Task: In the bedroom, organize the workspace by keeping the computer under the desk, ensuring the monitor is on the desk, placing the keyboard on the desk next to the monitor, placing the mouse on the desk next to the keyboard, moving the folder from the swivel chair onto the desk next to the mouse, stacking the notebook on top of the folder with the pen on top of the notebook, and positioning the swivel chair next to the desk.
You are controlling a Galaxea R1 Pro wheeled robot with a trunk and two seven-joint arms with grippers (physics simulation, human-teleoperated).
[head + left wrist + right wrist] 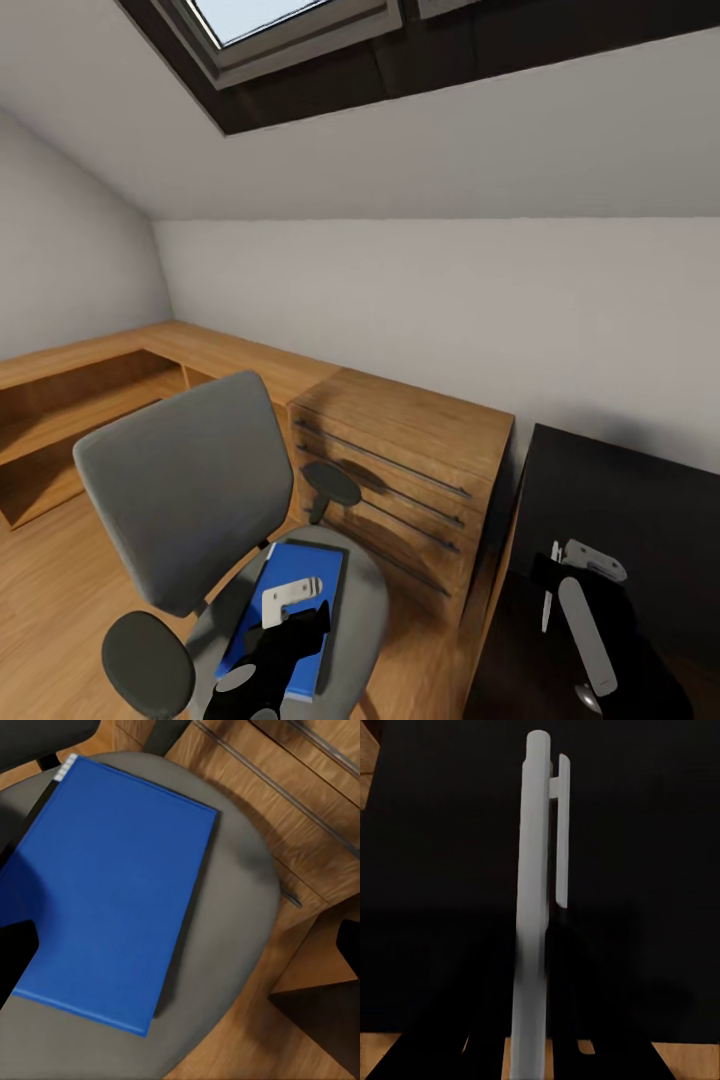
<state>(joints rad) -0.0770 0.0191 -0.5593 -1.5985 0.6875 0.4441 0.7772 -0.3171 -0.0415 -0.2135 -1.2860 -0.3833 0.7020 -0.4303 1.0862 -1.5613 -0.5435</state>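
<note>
- Swivel chair [190, 490]: grey upholstered, tall back, black round armrest pads, standing on the wood floor just beside a light-wood drawer cabinet, seat turned toward the camera.
- Folder [300, 575]: bright blue, flat, rectangular, dark along one long edge, lying on the chair seat; in the left wrist view [112, 892] set askew across the grey cushion.
- Pen [536, 915]: pale grey-white, slim, with a clip, seen upright against black.
- Desk [640, 500]: glossy black top at the right.

Skylight [290, 25] letting daylight in through sloped ceiling; white walls [420, 300] meeting wood floor [60, 560]; light-wood cabinet [400, 480] standing against wall.
</note>
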